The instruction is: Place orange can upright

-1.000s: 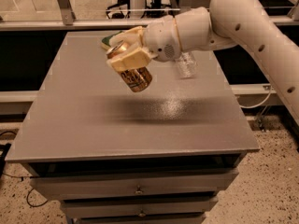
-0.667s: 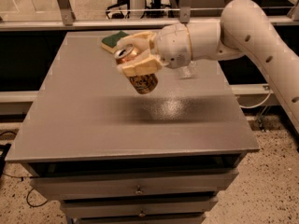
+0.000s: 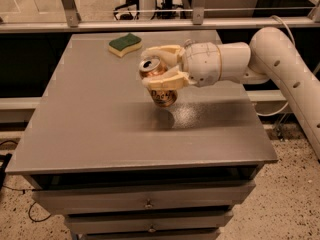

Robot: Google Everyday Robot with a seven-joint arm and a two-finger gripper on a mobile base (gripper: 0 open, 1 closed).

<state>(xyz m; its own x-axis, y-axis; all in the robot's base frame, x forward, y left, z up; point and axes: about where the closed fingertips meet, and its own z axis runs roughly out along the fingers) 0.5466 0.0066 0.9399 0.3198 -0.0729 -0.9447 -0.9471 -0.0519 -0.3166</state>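
The orange can [image 3: 159,84] is pinched, slightly tilted, by the gripper [image 3: 161,68] just above the grey table [image 3: 90,114].

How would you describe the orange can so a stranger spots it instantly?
Find the grey table; above its middle the gripper grips the orange can. Unlike the flat green-and-yellow sponge behind, it is shiny metal with a silver top.
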